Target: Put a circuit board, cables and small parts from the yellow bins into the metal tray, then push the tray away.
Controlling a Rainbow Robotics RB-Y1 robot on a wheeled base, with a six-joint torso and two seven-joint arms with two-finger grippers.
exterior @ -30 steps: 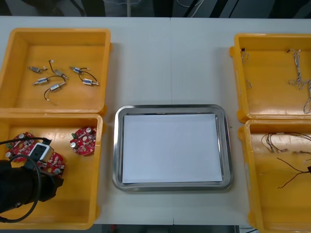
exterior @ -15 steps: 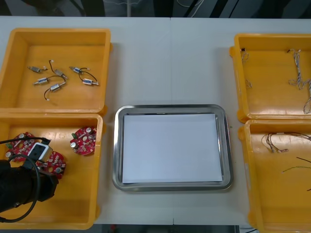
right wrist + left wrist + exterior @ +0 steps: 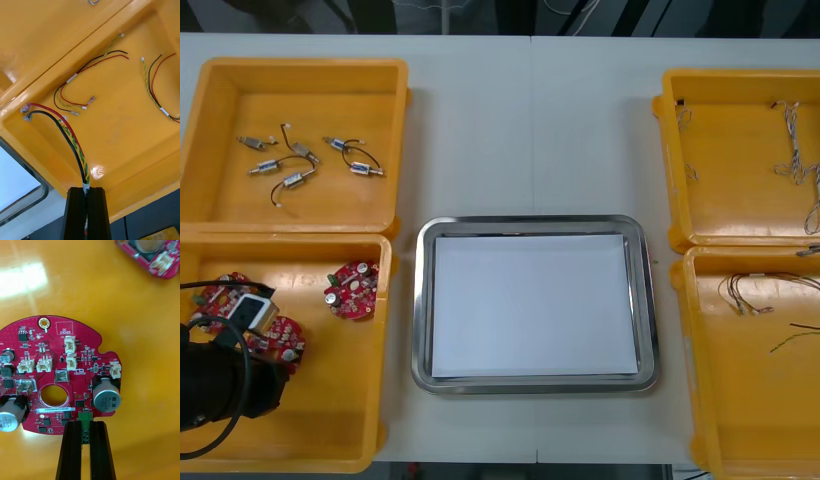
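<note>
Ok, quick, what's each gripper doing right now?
Left gripper: shut on the red circuit board.
Right gripper: shut on a cable.

The left arm (image 3: pixel 220 385) is a thick, rounded body in matte black. A thin black cable (image 3: pixel 220 285) runs out over it and loops across its top. A small white block (image 3: pixel 252 308) with silver edges sits at its front end.

The left gripper (image 3: pixel 86 427) has two flat black fingers (image 3: pixel 71 450). They are long rectangular bars with smooth, faintly glossy faces and square tips.

The right gripper (image 3: pixel 86 191) has black fingers (image 3: pixel 77 213) of the same bar shape, with bevelled outer corners at the tips.
</note>
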